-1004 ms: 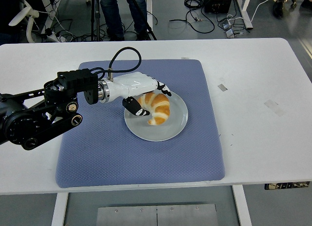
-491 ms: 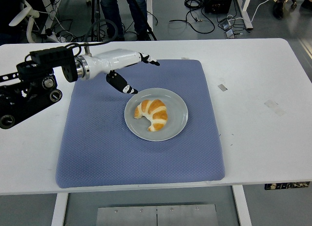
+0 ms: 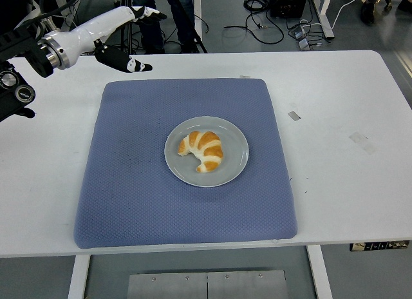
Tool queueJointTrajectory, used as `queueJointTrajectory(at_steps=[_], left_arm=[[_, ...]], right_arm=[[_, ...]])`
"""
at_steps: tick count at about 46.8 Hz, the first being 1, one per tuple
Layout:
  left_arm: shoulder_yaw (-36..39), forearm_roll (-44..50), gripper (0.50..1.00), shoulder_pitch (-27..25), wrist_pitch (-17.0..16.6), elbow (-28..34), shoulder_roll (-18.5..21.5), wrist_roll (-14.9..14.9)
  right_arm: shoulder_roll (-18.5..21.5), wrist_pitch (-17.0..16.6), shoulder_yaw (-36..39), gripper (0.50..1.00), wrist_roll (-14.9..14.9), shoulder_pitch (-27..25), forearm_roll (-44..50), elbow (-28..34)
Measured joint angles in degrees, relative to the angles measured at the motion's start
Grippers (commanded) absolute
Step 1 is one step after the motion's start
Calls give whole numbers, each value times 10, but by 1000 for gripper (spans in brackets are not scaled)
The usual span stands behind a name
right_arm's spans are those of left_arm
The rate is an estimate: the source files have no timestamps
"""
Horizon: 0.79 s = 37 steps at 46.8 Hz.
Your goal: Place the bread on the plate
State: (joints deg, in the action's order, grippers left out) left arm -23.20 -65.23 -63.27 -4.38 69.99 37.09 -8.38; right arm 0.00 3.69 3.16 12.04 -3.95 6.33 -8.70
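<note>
Up at the far left corner, the left hand hangs with fingers spread, holding nothing. Well apart from it, the golden, pale-striped crescent bread lies on the grey plate, mid blue mat.

Single head view, high at near table edge, facing forward-down, moderately distant.

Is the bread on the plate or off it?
On it: the bread lies wholly inside the plate rim, and the left robot hand, fingers spread, holds nothing.
</note>
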Motion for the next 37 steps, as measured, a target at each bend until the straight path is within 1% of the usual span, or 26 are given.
queueJointTrajectory(at_steps=[6, 10, 18, 20, 25, 31, 37], left_arm=[[-5, 52, 869, 17, -54, -2, 31, -26], [-10, 93, 869, 29, -80, -9, 42, -32], [-24, 154, 868, 68, -146, -22, 45, -43], [-30, 170, 865, 80, -158, -23, 45, -45], [-48, 201, 863, 103, -172, -33, 43, -52], [-72, 262, 863, 123, -174, -59, 40, -55], [-74, 295, 864, 125, -173, -76, 40, -57]], right_arm=[[0, 0, 0, 1000, 0, 0, 0, 0], [0, 0, 0, 1000, 0, 0, 0, 0], [0, 0, 0, 1000, 0, 0, 0, 0], [0, 0, 0, 1000, 0, 0, 0, 0], [0, 0, 0, 1000, 0, 0, 0, 0], [0, 0, 0, 1000, 0, 0, 0, -1], [0, -1, 2, 1000, 0, 6, 0, -6]])
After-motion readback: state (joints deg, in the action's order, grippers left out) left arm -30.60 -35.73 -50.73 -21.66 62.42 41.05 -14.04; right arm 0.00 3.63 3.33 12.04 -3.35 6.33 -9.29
